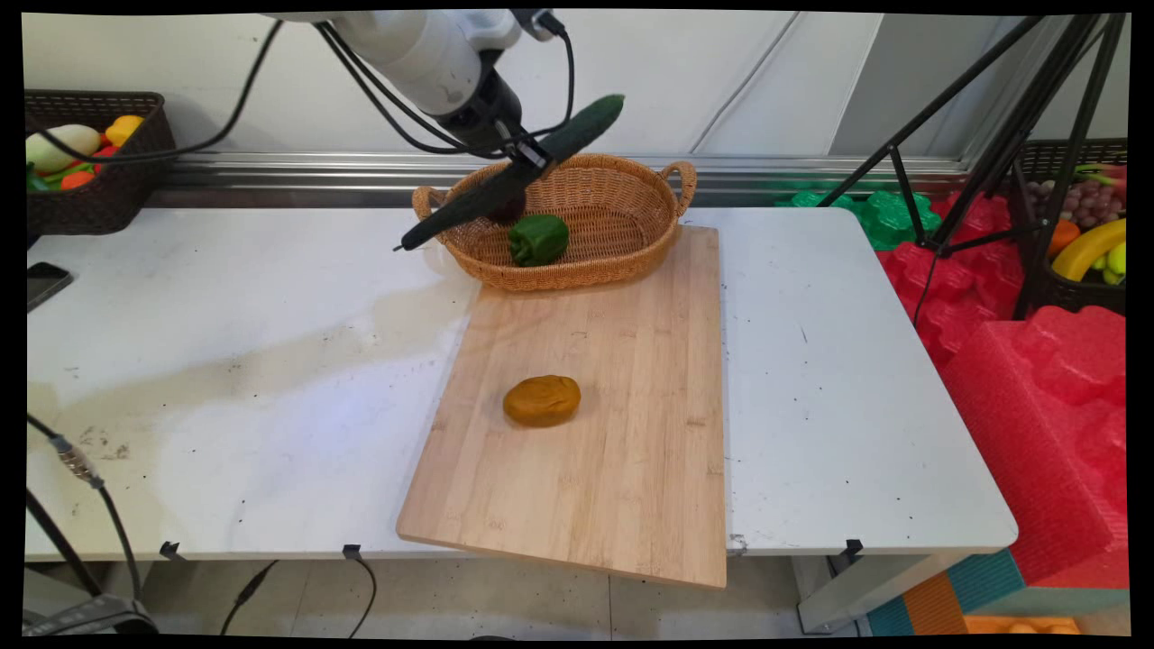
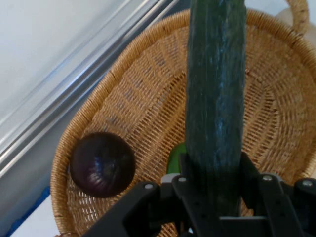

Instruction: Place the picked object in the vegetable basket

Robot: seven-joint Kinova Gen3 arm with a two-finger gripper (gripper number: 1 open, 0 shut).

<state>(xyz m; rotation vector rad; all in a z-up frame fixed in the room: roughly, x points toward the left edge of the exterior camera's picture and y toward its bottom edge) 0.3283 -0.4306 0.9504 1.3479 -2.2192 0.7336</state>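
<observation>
Above the woven basket (image 1: 622,212), at the table's twelve o'clock side, a long dark green cucumber (image 1: 577,135) is held up in the air by the gripper (image 1: 523,162). The claw is clenched around the cucumber near its middle, with one finger on each side, as seen in the hand view (image 2: 215,197). The cucumber (image 2: 216,98) is tilted, with one end up toward two o'clock and the other end down toward eight o'clock, past the basket's rim.

Inside the basket (image 2: 148,98) a green pepper (image 1: 538,239) is seen lying at the six o'clock side. A round dark purple onion (image 2: 102,164) is also seen in the basket in the hand view; in the main view it is mostly hidden behind the cucumber.

A wooden cutting board (image 1: 622,433) is laid on the white table (image 1: 225,361), touching the basket at its twelve o'clock end. A brown potato (image 1: 542,400) is resting near the middle of the board, well apart from the basket.
</observation>
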